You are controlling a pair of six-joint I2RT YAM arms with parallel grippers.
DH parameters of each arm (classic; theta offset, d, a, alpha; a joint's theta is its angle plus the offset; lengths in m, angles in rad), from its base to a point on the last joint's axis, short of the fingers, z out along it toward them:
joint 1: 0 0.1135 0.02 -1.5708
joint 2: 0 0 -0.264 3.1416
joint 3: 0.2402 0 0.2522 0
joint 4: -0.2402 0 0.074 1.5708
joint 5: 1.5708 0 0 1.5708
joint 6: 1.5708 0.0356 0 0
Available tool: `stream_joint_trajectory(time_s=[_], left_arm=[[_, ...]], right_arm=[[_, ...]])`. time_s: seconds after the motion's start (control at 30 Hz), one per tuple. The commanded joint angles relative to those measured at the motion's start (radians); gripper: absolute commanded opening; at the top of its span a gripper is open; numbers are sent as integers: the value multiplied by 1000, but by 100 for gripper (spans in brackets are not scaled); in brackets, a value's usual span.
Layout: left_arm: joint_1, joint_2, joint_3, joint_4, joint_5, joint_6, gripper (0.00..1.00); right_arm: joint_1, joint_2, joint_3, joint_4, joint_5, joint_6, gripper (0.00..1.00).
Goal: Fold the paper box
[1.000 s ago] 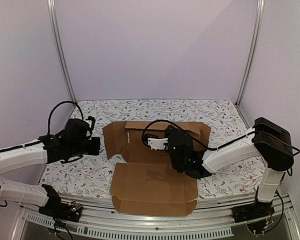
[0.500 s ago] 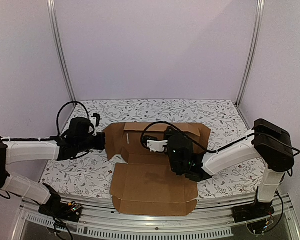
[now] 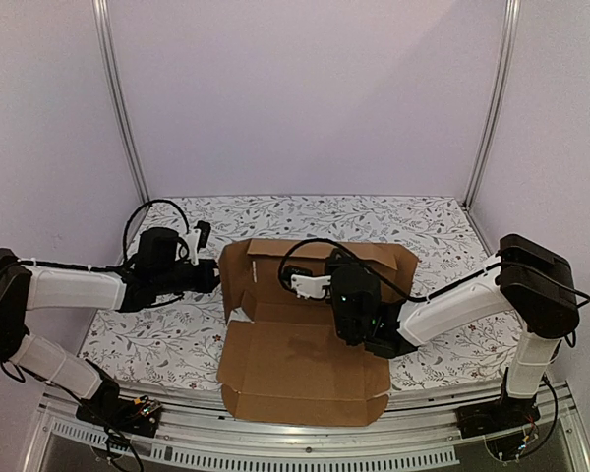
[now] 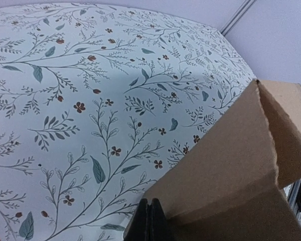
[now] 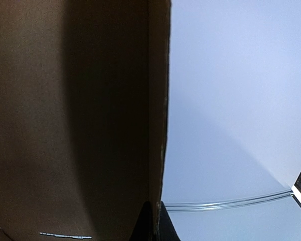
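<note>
The paper box (image 3: pixel 300 359) is a brown cardboard sheet lying open in the middle of the table. Its left flap (image 3: pixel 238 277) is tilted up. My left gripper (image 3: pixel 214 277) is shut, and its tips press against the outer face of that flap. In the left wrist view the left gripper (image 4: pixel 150 205) meets the cardboard (image 4: pixel 231 165) at its lower edge. My right gripper (image 3: pixel 332 264) is shut and points roughly level beside the raised back panel (image 3: pixel 374 258). In the right wrist view the right gripper (image 5: pixel 154 205) sits right at the edge of the cardboard (image 5: pixel 65 125).
A floral cloth (image 3: pixel 157 334) covers the table. Lilac walls with aluminium posts (image 3: pixel 118 98) close in the back and both sides. The box's near flap (image 3: pixel 305 405) reaches the front rail (image 3: pixel 275 444).
My left arm has swung right and pushed the left flap further inward and more upright. The right arm has hardly moved.
</note>
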Motion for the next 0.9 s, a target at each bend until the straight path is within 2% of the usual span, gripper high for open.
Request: stream_joint_trajectory(time_s=[0.0, 0.63, 0.87], left_arm=[[7, -8, 15, 23, 87, -16, 0], [6, -9, 82, -74, 139, -75, 0], [6, -21, 107, -122, 108, -74, 0]], right_arm=[[12, 13, 9, 20, -3, 0, 0], [11, 22, 13, 19, 21, 5, 0], [7, -30, 37, -98, 5, 55, 0]])
